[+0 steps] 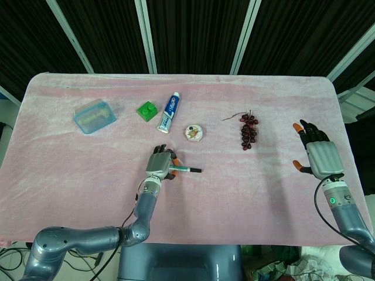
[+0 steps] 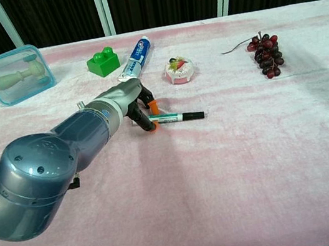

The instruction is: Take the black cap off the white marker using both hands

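— What do we have nearest us?

— Our left arm (image 2: 40, 175) fills the near left of the chest view, reaching out over the pink cloth (image 2: 225, 182). Its left hand (image 1: 161, 164) rests at the marker (image 2: 173, 118), fingers curled around the white barrel end. We take it as a grip, though the chest view shows only orange fingertips (image 2: 153, 107) at the barrel, so how firm it is we cannot say.

— And the marker itself?

— It lies on the cloth near the table's middle, pointing to the right. The cap (image 2: 194, 116) is on, sticking out past the hand, with nothing touching it.

— Our right hand?

— Only the head view shows it. The right hand (image 1: 318, 154) is at the far right edge of the cloth, well apart from the marker, palm down, fingers spread and holding nothing.

— What lies beyond the marker?

— Just behind it, a small round toy cake (image 2: 179, 70). To its left, a toothpaste tube (image 2: 134, 58) lying at a slant, then a green brick (image 2: 103, 63). Off to the right, a bunch of dark grapes (image 2: 267, 55) — stem pointing left. Far left, a clear blue box (image 2: 16, 74) with a pale thing inside; we cannot tell what it is.
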### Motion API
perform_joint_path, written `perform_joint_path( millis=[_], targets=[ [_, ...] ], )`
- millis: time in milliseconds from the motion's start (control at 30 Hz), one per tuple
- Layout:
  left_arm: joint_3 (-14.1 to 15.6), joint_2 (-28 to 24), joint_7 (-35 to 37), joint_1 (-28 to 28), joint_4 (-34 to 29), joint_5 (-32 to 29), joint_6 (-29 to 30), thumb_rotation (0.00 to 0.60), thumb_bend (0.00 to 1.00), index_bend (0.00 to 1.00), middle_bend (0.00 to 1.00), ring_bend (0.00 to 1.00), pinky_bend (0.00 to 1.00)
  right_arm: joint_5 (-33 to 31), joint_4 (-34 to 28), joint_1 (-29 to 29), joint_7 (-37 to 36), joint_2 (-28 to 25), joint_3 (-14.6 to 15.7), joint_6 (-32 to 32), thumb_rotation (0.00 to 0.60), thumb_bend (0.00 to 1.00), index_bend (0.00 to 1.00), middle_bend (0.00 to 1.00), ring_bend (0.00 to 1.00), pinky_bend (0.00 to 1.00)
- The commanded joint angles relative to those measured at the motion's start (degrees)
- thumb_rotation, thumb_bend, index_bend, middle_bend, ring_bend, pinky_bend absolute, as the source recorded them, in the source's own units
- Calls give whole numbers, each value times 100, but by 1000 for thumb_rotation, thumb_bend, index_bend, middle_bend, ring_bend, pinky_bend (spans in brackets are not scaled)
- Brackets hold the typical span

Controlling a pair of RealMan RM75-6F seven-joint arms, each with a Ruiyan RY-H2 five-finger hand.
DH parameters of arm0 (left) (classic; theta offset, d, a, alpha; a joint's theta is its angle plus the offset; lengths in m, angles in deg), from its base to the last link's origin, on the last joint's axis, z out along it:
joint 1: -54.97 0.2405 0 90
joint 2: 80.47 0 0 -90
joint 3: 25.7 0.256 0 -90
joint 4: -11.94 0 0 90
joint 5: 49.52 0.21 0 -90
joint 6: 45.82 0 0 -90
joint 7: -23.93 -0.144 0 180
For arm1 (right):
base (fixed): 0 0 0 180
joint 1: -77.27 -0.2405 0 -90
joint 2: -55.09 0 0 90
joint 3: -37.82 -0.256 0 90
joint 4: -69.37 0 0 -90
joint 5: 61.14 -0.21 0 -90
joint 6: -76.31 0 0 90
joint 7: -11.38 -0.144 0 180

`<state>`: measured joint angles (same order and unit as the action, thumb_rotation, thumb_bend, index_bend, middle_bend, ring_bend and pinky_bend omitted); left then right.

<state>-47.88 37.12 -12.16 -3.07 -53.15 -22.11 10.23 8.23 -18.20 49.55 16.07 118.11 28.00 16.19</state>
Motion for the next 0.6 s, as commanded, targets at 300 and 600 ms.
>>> perform_joint_path(
  millis=[300, 600],
  targets=[
    [-249, -275, 251, 163, -407, 119, 172, 600, 483, 615, 316, 0, 0, 66, -155, 19, -45, -86, -22, -56, 600, 156, 64, 6, 46, 163],
    [-703, -1144, 1147, 622, -1523, 281, -109, 600, 521, 635, 328, 0, 0, -92, -935, -137, -649, -267, -148, 443, 600, 146, 75, 6, 46, 163]
  ],
)
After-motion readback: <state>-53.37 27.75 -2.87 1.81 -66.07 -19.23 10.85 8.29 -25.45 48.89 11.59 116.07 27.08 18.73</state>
